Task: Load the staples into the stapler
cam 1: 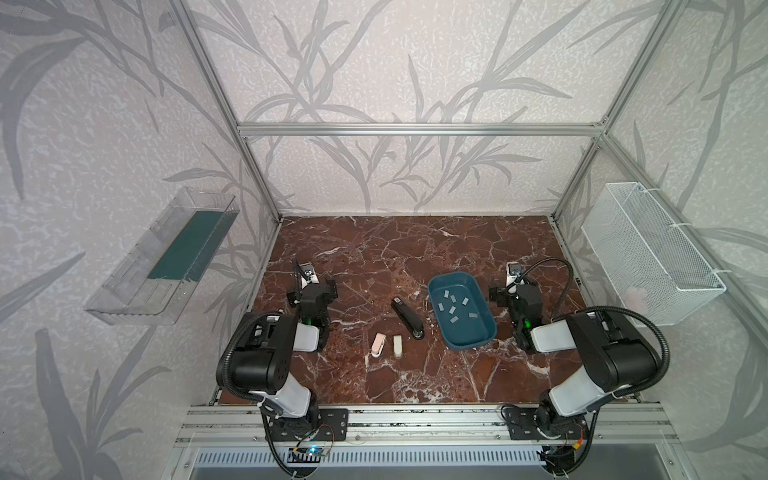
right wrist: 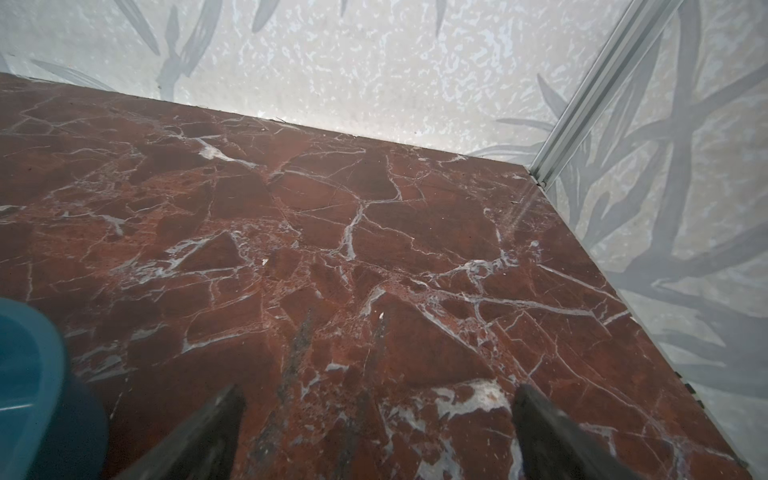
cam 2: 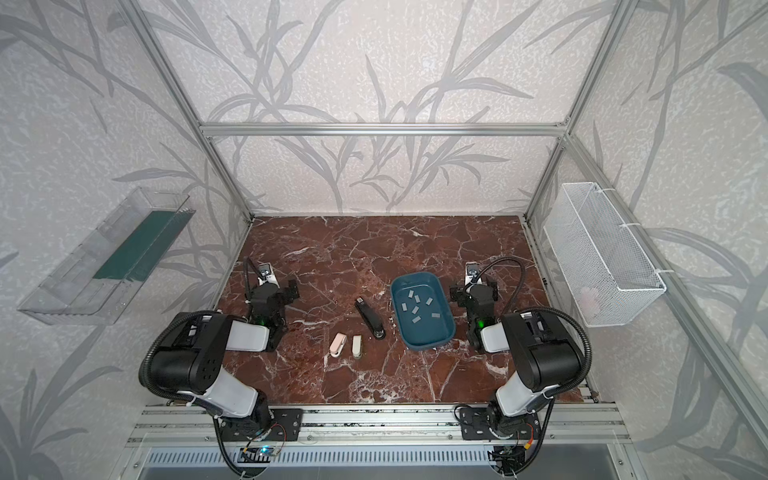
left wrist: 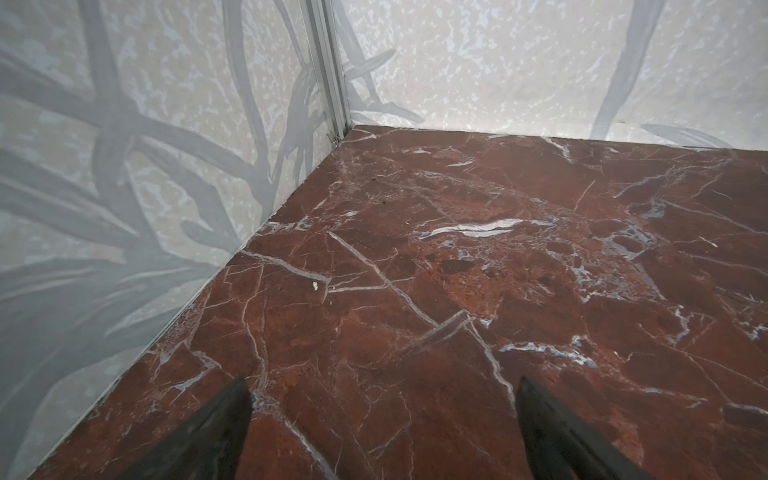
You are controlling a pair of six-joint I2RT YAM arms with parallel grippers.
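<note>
Soft even light from above, bright, shadows faint and short. Slight sheen on desk. Top views sharp, wide-angle stretch at edges. Wrist views: left tool, right tool, blue tray close, out of focus

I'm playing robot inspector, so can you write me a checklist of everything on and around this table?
surface: red-brown marble-patterned tabletop, no spills seen.
job's things: long black stapler lies mid-table; small grey metal staple strips loose in blue plastic tray.
clutter: small pink object, small cream object near the stapler.
grippers: left gripper and right gripper, fingers open, holding nothing.
cables: black ribbed hoses loop over both arms.
surroundings: clear plastic bin left wall, white wire-mesh basket right wall.
</note>
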